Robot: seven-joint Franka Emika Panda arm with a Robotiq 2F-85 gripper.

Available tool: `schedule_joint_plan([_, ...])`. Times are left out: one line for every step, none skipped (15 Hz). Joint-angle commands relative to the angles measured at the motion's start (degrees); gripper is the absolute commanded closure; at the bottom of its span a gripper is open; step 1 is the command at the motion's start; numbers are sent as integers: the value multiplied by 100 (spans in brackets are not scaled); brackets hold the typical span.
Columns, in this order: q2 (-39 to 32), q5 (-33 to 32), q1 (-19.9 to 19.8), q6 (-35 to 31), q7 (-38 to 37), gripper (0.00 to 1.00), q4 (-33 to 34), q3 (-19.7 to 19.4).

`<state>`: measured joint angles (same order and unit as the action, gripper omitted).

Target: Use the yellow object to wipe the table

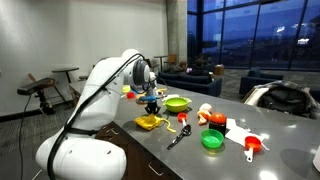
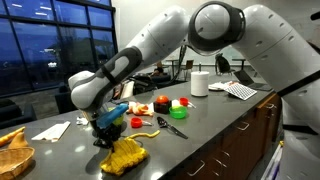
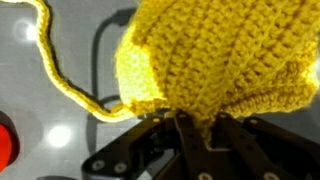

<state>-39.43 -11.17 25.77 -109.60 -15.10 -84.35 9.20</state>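
The yellow object [image 3: 210, 55] is a crocheted bright-yellow cloth that fills the top of the wrist view, with a loose yarn strand [image 3: 60, 75] trailing to the left. My gripper [image 3: 195, 125] is shut on a pinched fold of it. In both exterior views the gripper [image 2: 107, 135] [image 1: 152, 106] points down over the cloth [image 2: 125, 155] [image 1: 148, 122], which rests bunched on the dark glossy table [image 2: 205, 125] [image 1: 190, 160] near its front edge.
On the table lie a lime-green bowl [image 1: 177, 103], a small green bowl [image 1: 212, 139], a red measuring cup [image 1: 252, 148], a black spoon [image 1: 178, 137] and white paper [image 1: 240, 132]. A white roll [image 2: 200, 83] stands further along, a woven basket [image 2: 12, 158] at the other end.
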Motion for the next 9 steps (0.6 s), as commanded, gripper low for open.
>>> schedule_joint_plan([-15, 17, 25, 18, 8, 83, 33, -25])
schedule_joint_plan([-15, 17, 25, 18, 8, 83, 33, -25])
schedule_joint_plan([-15, 17, 25, 18, 8, 83, 33, -25])
schedule_joint_plan([-15, 17, 25, 18, 8, 83, 33, -25])
schedule_joint_plan([-15, 17, 25, 18, 8, 83, 33, -25])
schedule_joint_plan([-15, 17, 25, 18, 8, 83, 33, -25])
schedule_joint_plan([-15, 17, 25, 18, 8, 83, 34, -25])
schedule_joint_plan([-15, 17, 25, 18, 8, 83, 34, -25])
schedule_joint_plan([-15, 17, 25, 18, 8, 83, 34, -25])
